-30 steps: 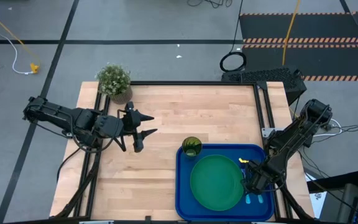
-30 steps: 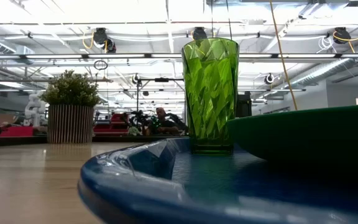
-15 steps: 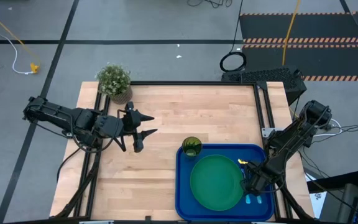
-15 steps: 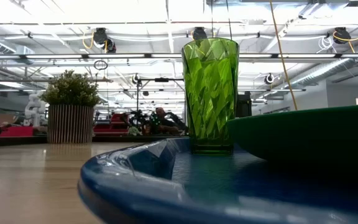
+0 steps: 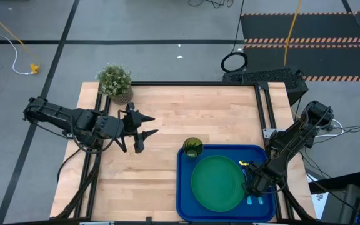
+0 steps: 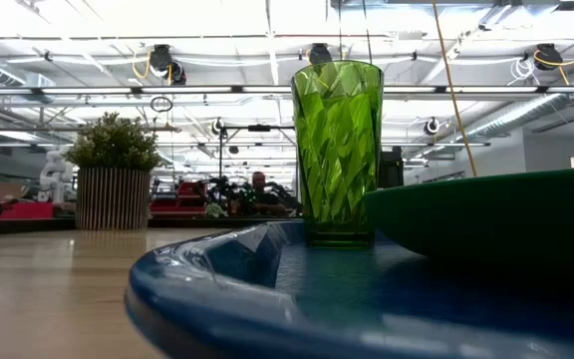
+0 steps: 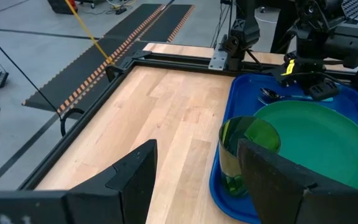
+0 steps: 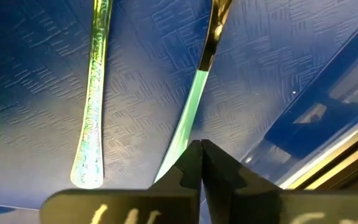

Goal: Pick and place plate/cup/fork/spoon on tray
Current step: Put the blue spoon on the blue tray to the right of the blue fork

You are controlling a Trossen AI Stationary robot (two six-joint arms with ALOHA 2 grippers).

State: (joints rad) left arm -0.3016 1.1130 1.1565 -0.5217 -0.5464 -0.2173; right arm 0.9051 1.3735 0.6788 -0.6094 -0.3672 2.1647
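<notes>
While its fingers are pressed together just over the tray's textured floor, the right gripper points down at the right side of the tray, its arm folded in from the table's right edge. Right under its tips in the right wrist view lie two slender pale handles side by side: the spoon, whose dark shiny neck shows farther out, and the fork; whether the tips touch the spoon's handle I cannot tell. Beside the gripper sits the round, flat green plate with a slight rim. Past the plate, at the tray's far left corner, the faceted see-through cup stands upright. Well apart, the left gripper hangs over bare wood, fingers spread and holding nothing, aimed toward the cup.
</notes>
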